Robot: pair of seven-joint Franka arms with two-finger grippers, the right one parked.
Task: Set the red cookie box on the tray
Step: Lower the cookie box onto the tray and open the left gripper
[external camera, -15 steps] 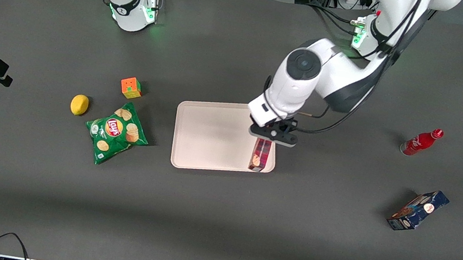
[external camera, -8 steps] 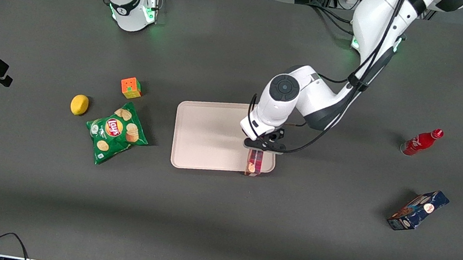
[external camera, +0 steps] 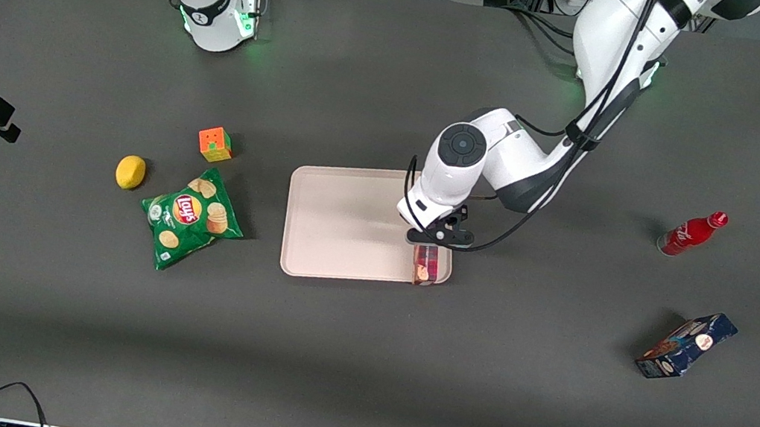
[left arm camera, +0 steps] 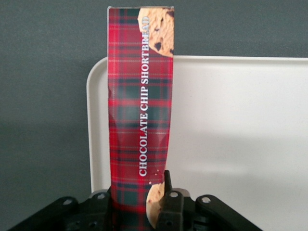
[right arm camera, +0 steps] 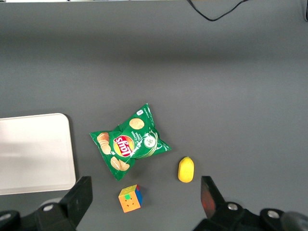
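The end effector is clamped on the cookie box, 1 finger against each long side. The box lies along the tray edge toward the working arm's end, its nearer end overhanging the rim above the counter.
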